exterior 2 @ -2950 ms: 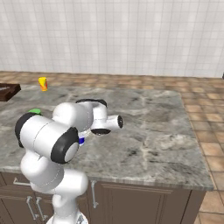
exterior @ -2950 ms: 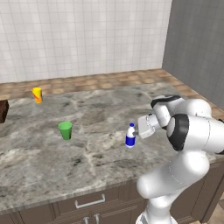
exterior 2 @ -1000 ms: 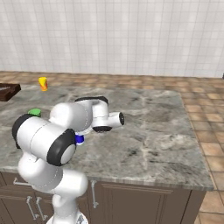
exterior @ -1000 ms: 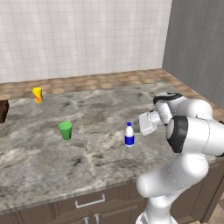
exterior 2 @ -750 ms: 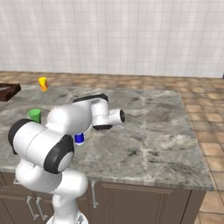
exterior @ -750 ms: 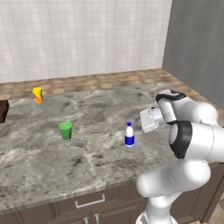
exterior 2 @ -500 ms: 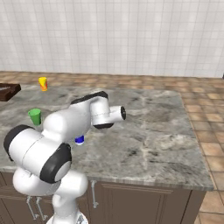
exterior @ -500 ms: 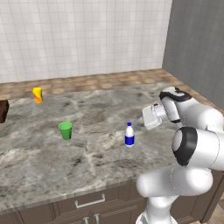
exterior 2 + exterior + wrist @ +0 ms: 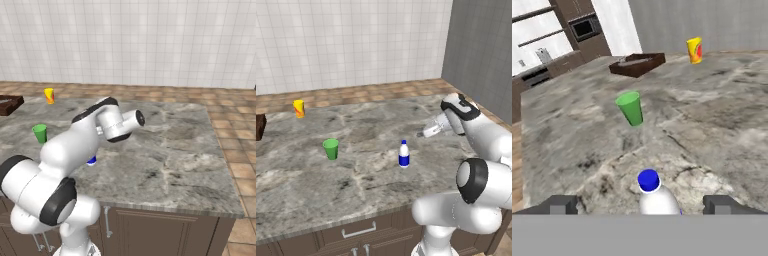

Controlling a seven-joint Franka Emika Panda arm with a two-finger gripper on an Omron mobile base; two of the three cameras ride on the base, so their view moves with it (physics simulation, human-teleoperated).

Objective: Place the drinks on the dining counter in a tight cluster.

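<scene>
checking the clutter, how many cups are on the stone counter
2: a green plastic cup near the counter's middle, left of the small white bottle, and a yellow-orange cup at the far left edge. None seems hidden.

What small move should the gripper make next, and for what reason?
Probably keep backing away from the white bottle, which has been let go. The gripper is open, its fingers drawn back well short of the bottle. The bottle stands upright on the dining counter, apart from the green cup.
</scene>
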